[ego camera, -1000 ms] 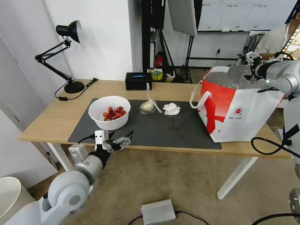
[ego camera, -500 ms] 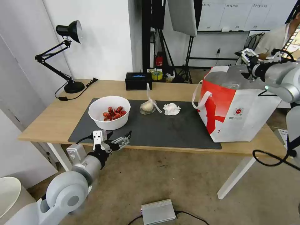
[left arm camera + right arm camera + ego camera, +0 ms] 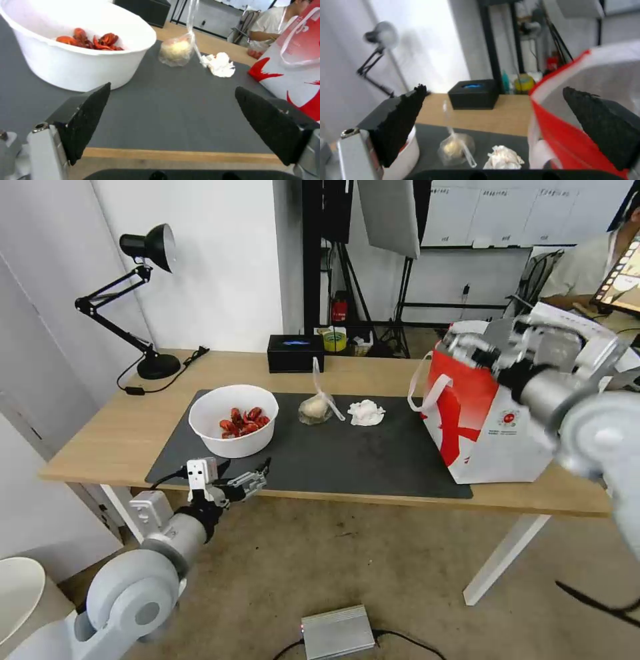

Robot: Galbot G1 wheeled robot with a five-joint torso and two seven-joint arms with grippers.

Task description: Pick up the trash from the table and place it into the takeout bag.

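Observation:
On the dark mat of the table stand a white bowl of red shells, a knotted clear bag with a beige lump, and a crumpled tissue. The takeout bag stands at the table's right end. My left gripper is open, low before the table's front edge, near the bowl. My right gripper is open and holds nothing, above the bag's left rim.
A black tissue box and a black desk lamp stand along the table's back edge. A silver box with cables lies on the floor before the table. A white bin stands at lower left.
My right arm has swung from behind the bag's far right corner to above its left rim, nearer me. My left gripper has drifted slightly left.

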